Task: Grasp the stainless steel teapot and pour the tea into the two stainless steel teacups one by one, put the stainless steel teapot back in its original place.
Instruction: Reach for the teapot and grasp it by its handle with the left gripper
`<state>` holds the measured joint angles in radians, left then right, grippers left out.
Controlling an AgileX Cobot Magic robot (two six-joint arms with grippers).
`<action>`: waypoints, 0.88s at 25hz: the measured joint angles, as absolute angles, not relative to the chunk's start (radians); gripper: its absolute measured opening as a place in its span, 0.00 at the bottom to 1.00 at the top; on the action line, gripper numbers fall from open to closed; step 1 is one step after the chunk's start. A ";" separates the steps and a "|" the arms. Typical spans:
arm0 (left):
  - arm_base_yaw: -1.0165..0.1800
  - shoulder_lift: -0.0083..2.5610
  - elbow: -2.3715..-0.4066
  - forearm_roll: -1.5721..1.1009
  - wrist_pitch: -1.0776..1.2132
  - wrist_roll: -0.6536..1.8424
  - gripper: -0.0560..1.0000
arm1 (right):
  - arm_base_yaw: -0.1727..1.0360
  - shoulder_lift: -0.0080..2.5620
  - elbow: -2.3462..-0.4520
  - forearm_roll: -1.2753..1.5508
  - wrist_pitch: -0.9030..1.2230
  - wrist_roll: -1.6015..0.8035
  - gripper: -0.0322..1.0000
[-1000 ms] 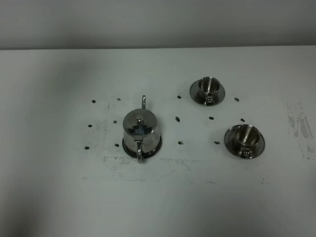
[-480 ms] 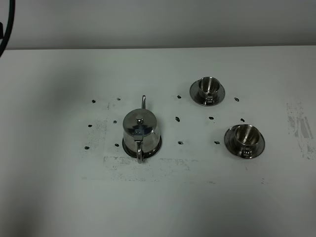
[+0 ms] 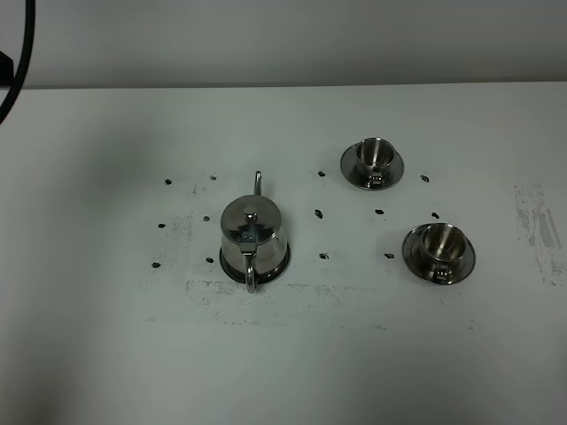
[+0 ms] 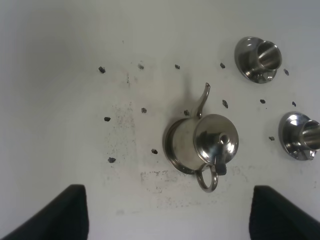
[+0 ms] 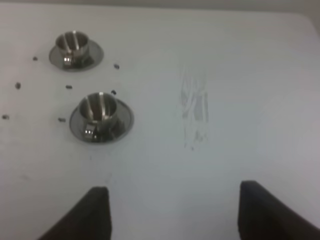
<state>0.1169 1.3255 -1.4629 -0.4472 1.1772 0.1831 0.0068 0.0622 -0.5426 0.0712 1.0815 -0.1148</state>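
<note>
The stainless steel teapot stands upright, lid on, on its original place, with its handle towards the table's front. The tea is hidden. The two stainless steel teacups sit on saucers to the right: the far one and the near one. My left gripper hangs open high above the table, to the left of the teapot. My right gripper is open and empty, off to the right of the cups. Neither gripper shows in the exterior view.
Small black marks dot the white table around the teapot and cups. Scuffed patches lie in front of the teapot and at the far right. A black cable curves in at the top left corner.
A black cable has come into the top left corner of the exterior view and reached further in. The teapot and cups have not moved.
</note>
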 joint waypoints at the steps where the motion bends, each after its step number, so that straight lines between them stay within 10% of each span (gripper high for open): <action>1: 0.117 1.326 -1.463 -0.447 1.177 0.183 0.66 | 0.007 0.062 -0.536 0.071 1.088 -0.115 0.55; 22: 0.117 1.326 -1.462 -0.447 1.176 0.184 0.66 | 0.054 0.061 -0.525 0.084 1.114 -0.131 0.39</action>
<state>0.1169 1.3255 -1.4621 -0.4471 1.1764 0.1843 0.0541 0.0614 -0.5253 0.0840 1.1140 -0.1311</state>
